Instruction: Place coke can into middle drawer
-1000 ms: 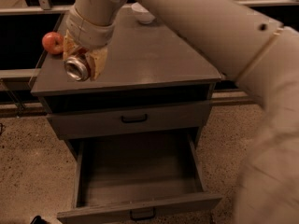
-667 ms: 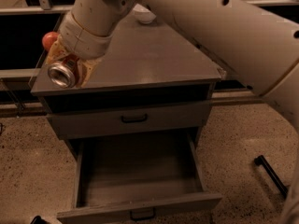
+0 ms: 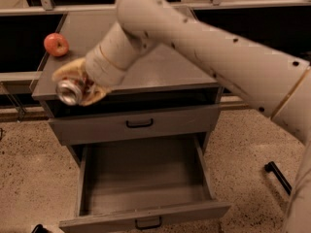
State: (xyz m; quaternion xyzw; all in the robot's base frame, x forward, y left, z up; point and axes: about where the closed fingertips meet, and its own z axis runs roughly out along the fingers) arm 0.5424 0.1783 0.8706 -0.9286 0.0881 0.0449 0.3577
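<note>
Coke can [image 3: 69, 92] is up in the air, clamped in your gripper [image 3: 74, 85] at the front-left corner of the tabletop [image 3: 160, 67]. It is not resting on anything. It lies on its side, one silver end facing the camera. That tilt comes from the wrist angle, since the arm [image 3: 209, 47] reaches in from the right and turns down toward the cabinet front.

Gripper: the tan fingers [image 3: 68, 71] are closed to the can's width, one above and one below it. Both press on the can body. No other contact is seen. The red side is mostly hidden behind the fingers, so you likely can't judge how deep the grip sits.

Middle drawer [image 3: 146, 178] is pulled fully out below, and its floor is bare and ready to receive. The upper drawer front [image 3: 141, 125] is closed, with its black handle showing.

The can hangs above the drawer's left wall and behind the opening, not yet over the cavity. Your judgement call: it needs to come forward, right and down, past the tabletop lip and the closed front, before release.

Apple [image 3: 56, 44] sits at the left rear of the tabletop, well apart from the gripper. It is no part of this job.
</note>
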